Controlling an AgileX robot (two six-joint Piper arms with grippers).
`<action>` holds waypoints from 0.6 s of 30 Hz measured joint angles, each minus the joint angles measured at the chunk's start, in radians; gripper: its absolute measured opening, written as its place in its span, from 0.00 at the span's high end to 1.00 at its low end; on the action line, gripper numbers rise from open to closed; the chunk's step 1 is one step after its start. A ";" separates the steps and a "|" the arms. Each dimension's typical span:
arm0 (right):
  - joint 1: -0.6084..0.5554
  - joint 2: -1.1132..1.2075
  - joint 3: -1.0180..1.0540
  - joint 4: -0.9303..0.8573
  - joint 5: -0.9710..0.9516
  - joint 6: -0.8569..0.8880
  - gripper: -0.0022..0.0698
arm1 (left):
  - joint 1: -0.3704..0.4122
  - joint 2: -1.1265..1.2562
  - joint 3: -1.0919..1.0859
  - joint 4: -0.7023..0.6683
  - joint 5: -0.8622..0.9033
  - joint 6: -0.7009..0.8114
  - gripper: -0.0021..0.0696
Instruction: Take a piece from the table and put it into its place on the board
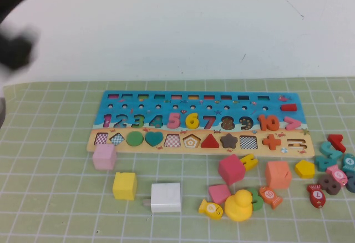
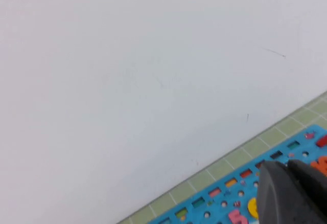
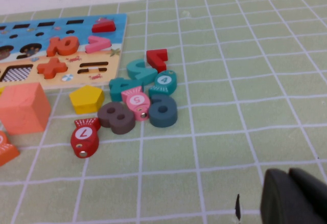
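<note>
left hand (image 2: 291, 193) shut high up, left of flat board (image 1: 166, 101).

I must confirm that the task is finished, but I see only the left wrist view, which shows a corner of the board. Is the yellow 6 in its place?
Observer: Yes. The high view shows the yellow 6 seated in the number row of the board, between the pink 5 and the red 7.
Operator: Where is the left gripper?
Observer: The left gripper is shut and empty. Its arm is raised at the far left, off the board.
Operator: And the right gripper?
Observer: The right gripper, shut and empty, hangs over the bare table, beside the loose pieces to the right of the board.
</note>
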 joint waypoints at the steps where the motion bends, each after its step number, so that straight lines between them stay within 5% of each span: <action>1: 0.000 0.000 0.000 0.000 0.000 0.000 0.97 | 0.000 -0.048 0.050 0.000 -0.008 0.000 0.97; 18: 0.000 0.000 0.000 0.000 0.000 0.000 0.97 | 0.000 -0.529 0.514 -0.004 0.002 -0.003 0.97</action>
